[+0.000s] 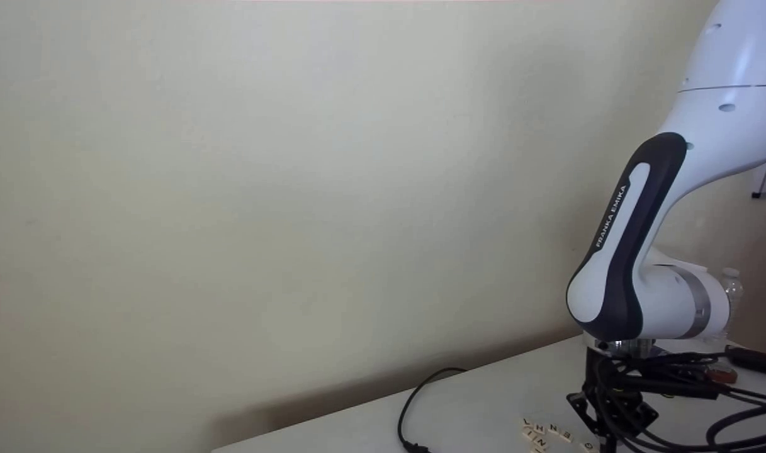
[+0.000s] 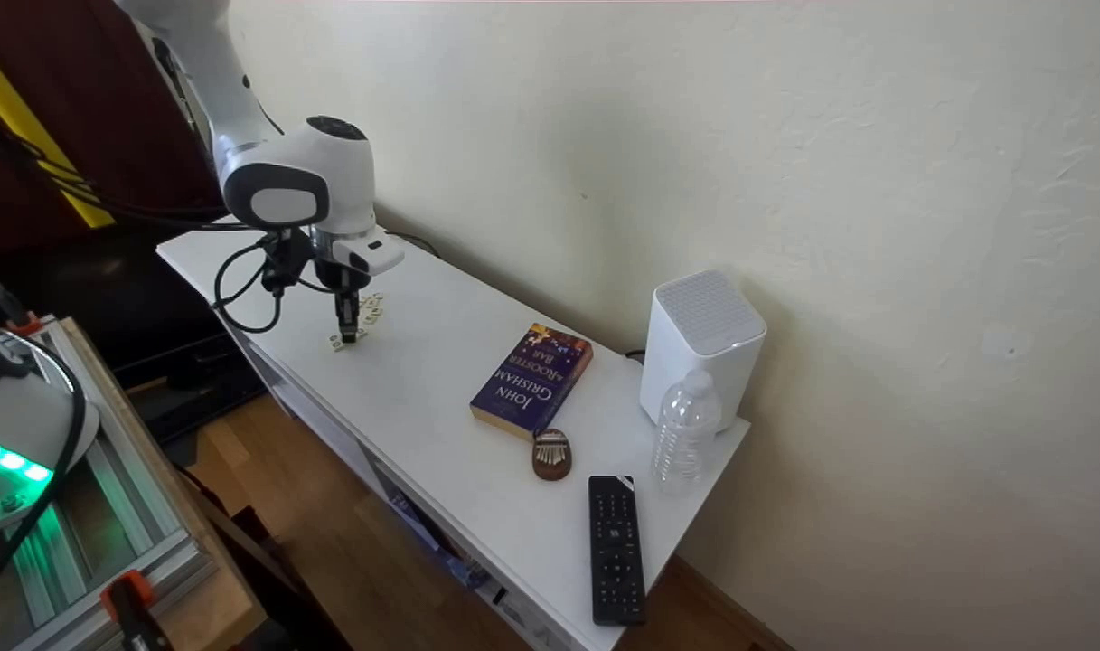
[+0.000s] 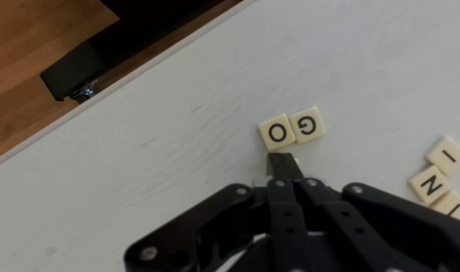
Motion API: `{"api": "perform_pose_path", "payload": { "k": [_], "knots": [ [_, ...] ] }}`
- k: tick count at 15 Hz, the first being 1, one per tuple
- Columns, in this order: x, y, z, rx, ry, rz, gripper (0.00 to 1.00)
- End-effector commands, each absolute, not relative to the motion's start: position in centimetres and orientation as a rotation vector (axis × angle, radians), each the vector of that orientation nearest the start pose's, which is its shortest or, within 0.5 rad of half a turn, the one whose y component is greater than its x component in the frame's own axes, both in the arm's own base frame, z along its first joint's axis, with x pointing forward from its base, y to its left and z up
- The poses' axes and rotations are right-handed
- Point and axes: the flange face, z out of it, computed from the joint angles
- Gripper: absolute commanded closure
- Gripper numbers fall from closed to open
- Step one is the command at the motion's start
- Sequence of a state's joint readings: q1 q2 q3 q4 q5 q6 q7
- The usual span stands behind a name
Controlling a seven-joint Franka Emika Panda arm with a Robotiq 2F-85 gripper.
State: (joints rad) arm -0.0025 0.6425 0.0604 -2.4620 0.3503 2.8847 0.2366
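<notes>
On white tabletop (image 3: 177, 124), pointing closed-up gripper (image 3: 285, 162) by joined O-G tile pair (image 3: 297, 129)
Seemingly sitting midway, leaving N tile (image 3: 429, 185) farther off

In the wrist view, tiles O (image 3: 277, 133) and G (image 3: 307, 125) are lying flat on the white table (image 3: 139, 196), letters up. Both are showing as cream squares with black letters. They are touching side by side, slightly turned, with G sitting on the right, slightly farther, and reading upside down.
</notes>
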Motion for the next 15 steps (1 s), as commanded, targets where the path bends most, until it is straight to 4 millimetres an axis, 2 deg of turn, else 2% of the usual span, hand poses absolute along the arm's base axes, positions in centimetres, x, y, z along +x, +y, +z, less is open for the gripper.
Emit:
{"api": "perform_pose_path", "payload": {
  "k": [1, 9, 15],
  "knots": [
    [39.9, 0.0, 1.1, -2.996, 0.805, 0.388, 1.0],
    [39.2, -0.5, 1.0, -3.032, 0.726, 0.404, 1.0],
    [38.8, -0.1, 0.9, -3.069, 0.539, 0.422, 1.0]
  ]
}}
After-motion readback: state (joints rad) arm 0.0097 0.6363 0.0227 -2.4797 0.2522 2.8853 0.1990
